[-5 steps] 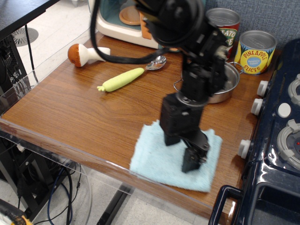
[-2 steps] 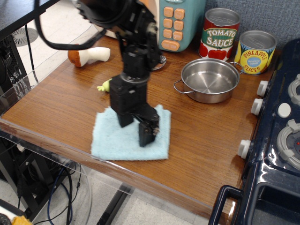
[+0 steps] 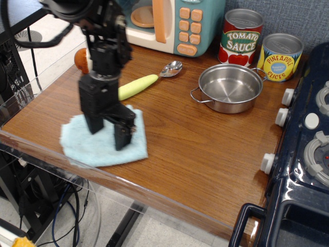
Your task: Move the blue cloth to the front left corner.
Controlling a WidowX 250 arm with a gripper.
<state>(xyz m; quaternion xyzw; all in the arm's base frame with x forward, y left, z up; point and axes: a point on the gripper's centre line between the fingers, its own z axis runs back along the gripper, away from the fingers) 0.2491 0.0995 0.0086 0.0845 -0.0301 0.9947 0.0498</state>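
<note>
The pale blue cloth [image 3: 85, 148] lies flat on the brown wood tabletop, near its front left corner [image 3: 15, 128], close to the front edge. My gripper [image 3: 108, 135] points straight down onto the cloth's right half. Its two black fingers [image 3: 122, 138] stand apart and both tips press into the cloth. The gripper body hides part of the cloth's back edge.
A yellow-green handled spoon [image 3: 138, 86] lies just behind the cloth. A toy mushroom [image 3: 80, 60] is partly hidden behind my arm. A steel pot [image 3: 230, 88], two cans [image 3: 240, 37] and a toy microwave [image 3: 177, 23] stand at the back. A toy stove [image 3: 308, 149] is at the right. A clear acrylic rim [image 3: 28, 95] edges the table.
My gripper has moved left along the front edge, from the front right area to the front left, and the blue cloth has slid along under its fingers.
</note>
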